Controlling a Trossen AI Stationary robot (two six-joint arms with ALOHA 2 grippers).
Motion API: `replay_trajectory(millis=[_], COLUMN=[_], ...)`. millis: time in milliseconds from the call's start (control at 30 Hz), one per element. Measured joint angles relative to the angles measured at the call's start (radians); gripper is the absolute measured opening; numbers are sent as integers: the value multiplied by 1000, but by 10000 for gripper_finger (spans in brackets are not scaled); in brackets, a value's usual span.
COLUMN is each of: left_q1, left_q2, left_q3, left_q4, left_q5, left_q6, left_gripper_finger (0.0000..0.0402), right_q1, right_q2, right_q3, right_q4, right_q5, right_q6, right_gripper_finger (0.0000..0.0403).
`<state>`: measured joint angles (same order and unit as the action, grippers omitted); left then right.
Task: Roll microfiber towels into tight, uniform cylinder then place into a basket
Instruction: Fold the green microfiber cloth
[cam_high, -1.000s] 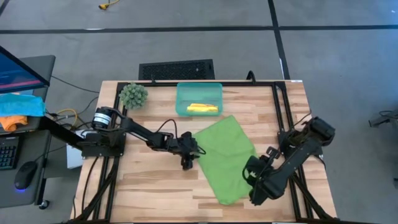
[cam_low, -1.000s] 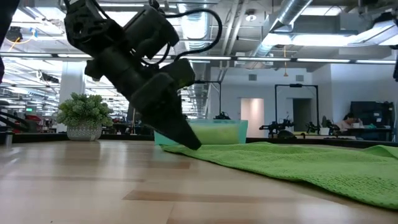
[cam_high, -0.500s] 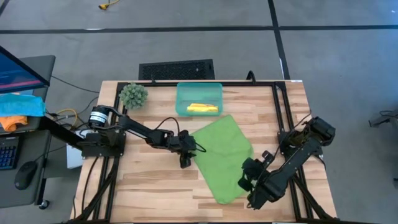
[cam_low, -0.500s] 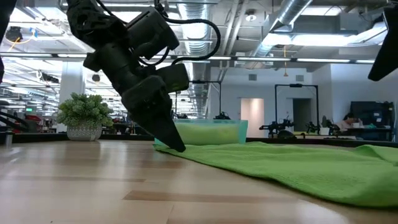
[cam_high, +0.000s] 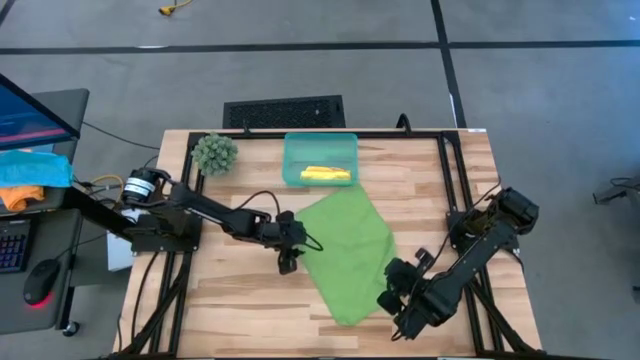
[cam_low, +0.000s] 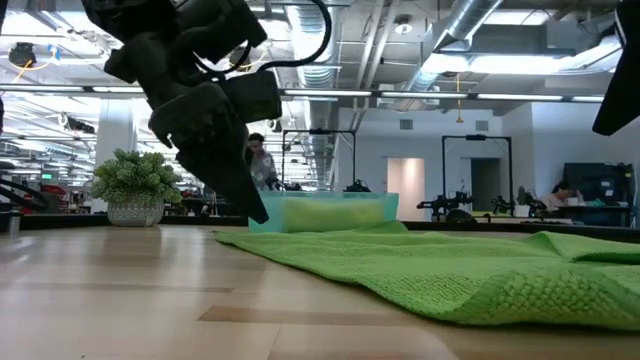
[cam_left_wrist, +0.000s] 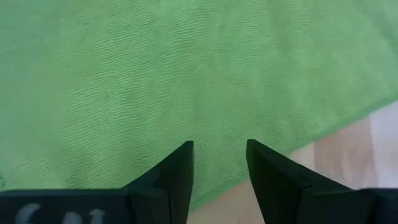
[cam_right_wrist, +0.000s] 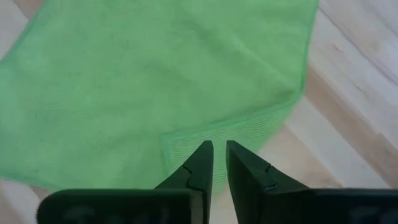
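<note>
We note the lime green towel (cam_high: 345, 255), nubby weave, flat on pale wood surface (cam_high: 230, 300); left end effector (cam_left_wrist: 219, 155) parted at its edge, right end effector (cam_right_wrist: 219, 155) narrowly parted over a folded corner.

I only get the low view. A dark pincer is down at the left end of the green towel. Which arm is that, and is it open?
Observer: That's the left pincer. Its wrist view shows the fingers apart, just inside the lime green towel's edge.
Operator: Where's the other one?
Observer: The right pincer is at the towel's right-hand edge, where a corner is folded over.
Operator: Anything in the basket yet?
Observer: Yes, from above the basket holds a rolled yellow towel.
</note>
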<state>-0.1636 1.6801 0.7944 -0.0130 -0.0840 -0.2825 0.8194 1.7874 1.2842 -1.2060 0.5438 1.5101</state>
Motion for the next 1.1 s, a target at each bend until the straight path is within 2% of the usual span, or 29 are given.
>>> replay_trajectory(millis=[133, 300, 533, 900, 1100], left_q1=[-13, -12, -14, -14, -14], left_q2=[-8, -8, -8, -9, -10], left_q3=[1, 1, 1, 2, 2], left_q4=[19, 29, 32, 32, 30], left_q5=[-8, -8, 24, 25, 25], left_q6=[11, 10, 16, 19, 18], left_gripper_finger=[139, 139, 139, 139, 139], right_q1=[-10, -35, -65, -60, -49], right_q2=[0, 0, 0, 23, 106], right_q3=[0, 0, 0, -5, -29], right_q4=[54, 132, 164, 175, 173], right_q5=[-5, -5, -20, -24, -102], right_q6=[-52, -149, -210, -242, -272], right_gripper_finger=[85, 124, 169, 167, 164])
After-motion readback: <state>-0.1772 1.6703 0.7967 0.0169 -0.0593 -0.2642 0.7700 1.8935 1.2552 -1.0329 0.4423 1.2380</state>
